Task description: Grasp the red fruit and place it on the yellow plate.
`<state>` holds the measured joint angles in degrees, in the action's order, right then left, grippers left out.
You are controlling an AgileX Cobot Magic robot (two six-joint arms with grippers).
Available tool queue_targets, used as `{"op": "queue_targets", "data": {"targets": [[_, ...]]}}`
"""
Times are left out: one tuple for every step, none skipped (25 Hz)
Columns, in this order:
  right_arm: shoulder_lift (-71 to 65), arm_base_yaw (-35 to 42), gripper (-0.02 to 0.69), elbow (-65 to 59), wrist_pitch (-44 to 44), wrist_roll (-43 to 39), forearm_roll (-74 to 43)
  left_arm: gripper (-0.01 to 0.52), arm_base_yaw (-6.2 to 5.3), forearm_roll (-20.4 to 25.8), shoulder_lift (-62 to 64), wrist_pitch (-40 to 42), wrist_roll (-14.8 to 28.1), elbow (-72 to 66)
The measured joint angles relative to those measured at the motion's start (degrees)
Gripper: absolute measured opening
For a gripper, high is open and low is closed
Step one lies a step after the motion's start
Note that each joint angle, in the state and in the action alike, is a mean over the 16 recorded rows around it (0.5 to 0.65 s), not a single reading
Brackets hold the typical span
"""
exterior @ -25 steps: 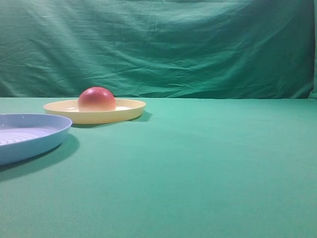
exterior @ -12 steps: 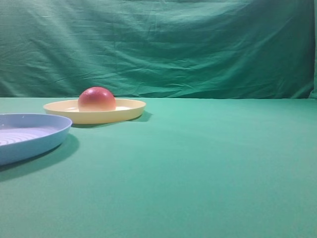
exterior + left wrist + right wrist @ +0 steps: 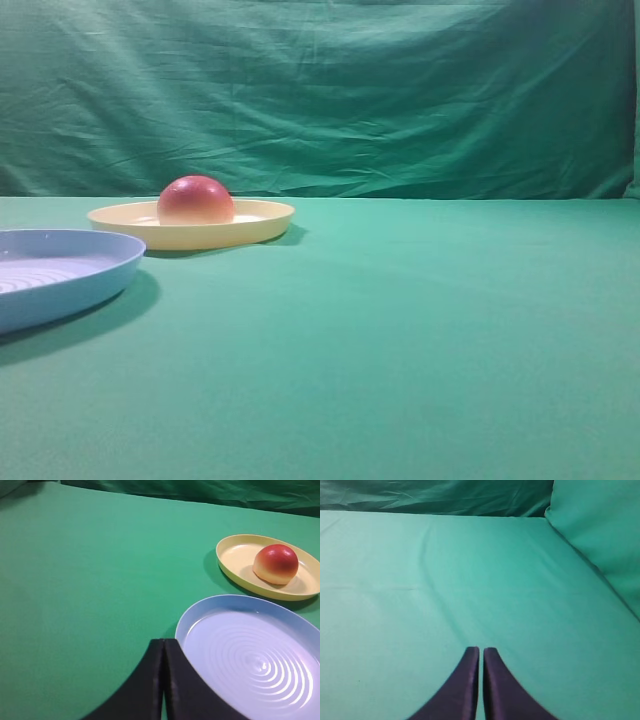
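Exterior high: red fruit (image 3: 195,200) on yellow plate (image 3: 262,224) (upright)

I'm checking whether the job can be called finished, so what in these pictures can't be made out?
- Red fruit: its base, in the exterior high view, hidden by the yellow plate's rim.
- Light blue plate: left part cut off by the exterior high view's edge; right part cut off in the left wrist view.
- Left claw and right claw: only fingertips show in the wrist views; neither appears in the exterior high view.
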<state>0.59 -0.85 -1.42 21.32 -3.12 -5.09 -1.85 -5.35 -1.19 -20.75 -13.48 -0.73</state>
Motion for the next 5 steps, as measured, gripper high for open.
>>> {"op": "queue_targets", "data": {"targets": [[0.0,0.0,0.000,0.0,0.0,0.0,0.0,0.000,0.00,0.0,0.0,0.0,0.0,0.0],[0.0,0.0,0.000,0.0,0.0,0.0,0.0,0.000,0.00,0.0,0.0,0.0,0.0,0.0],[0.0,0.0,0.000,0.0,0.0,0.0,0.0,0.000,0.00,0.0,0.0,0.0,0.0,0.0],[0.0,0.0,0.000,0.0,0.0,0.0,0.0,0.000,0.00,0.0,0.0,0.0,0.0,0.0],[0.0,0.0,0.000,0.0,0.0,0.0,0.0,0.000,0.00,0.0,0.0,0.0,0.0,0.0]]}}
